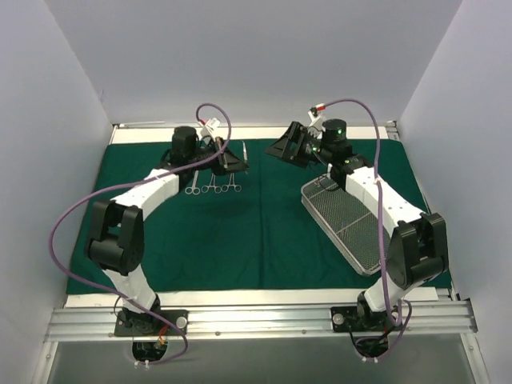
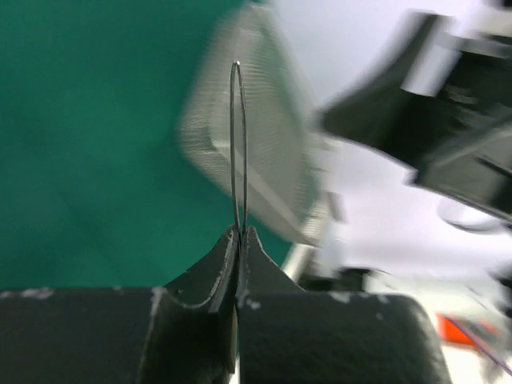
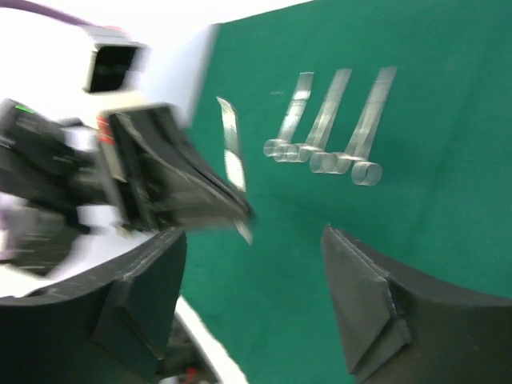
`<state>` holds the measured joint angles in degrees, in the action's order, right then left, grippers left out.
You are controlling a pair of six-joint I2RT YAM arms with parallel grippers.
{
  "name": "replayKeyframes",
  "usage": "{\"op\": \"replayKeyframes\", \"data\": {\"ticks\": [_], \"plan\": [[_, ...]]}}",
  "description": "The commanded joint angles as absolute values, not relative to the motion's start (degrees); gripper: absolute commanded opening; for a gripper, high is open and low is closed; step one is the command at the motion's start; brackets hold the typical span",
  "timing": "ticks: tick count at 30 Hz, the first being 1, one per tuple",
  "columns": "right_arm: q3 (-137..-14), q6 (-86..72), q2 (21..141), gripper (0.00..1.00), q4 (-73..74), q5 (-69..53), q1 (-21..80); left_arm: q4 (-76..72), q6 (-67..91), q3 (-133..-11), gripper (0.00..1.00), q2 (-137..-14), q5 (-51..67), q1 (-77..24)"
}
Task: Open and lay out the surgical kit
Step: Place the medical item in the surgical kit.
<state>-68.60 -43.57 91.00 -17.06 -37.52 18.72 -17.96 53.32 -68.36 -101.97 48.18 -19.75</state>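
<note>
**Top view, with both wrist views.** The dark green cloth wrap [image 1: 264, 232] lies spread flat over the table. The wire-mesh tray [image 1: 352, 224] rests on the cloth at about 4 o'clock from its centre, set at an angle beneath the right forearm. Three scissor-handled instruments [image 1: 212, 184] lie side by side on the cloth at about 11 o'clock, ring handles toward the arm bases.

The left gripper [image 2: 242, 234] is poised just beyond this row. Its jaws are pressed together on a thin silver instrument [image 2: 238, 144], which projects straight out from the fingertips. Seen edge-on as a narrow loop, it may be a pair of forceps, though the blurred view does not settle this.

The right gripper [image 3: 252, 264] is raised at about 1 o'clock, facing the left one across a short gap. Its fingers [image 3: 376, 312] are spread wide with nothing between them. The tray appears blurred behind the held instrument in the left wrist view.
</note>
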Motion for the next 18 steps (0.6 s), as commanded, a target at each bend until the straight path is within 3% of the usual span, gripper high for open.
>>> {"op": "replayKeyframes", "data": {"ticks": [1,6,18], "plan": [[-75.04,-32.72,87.45,0.70,-1.46,-28.41,17.58,21.44,26.66,-76.72,0.02,-98.00,34.22,-16.10],[-76.91,-27.16,85.26,0.73,9.56,-21.97,14.69,38.47,13.57,-81.55,0.02,-101.15,14.12,-10.29],[-71.90,-26.02,80.33,0.73,12.39,-24.26,6.77,40.26,0.44,-84.81,0.02,-112.04,-3.51,-2.03]]}}
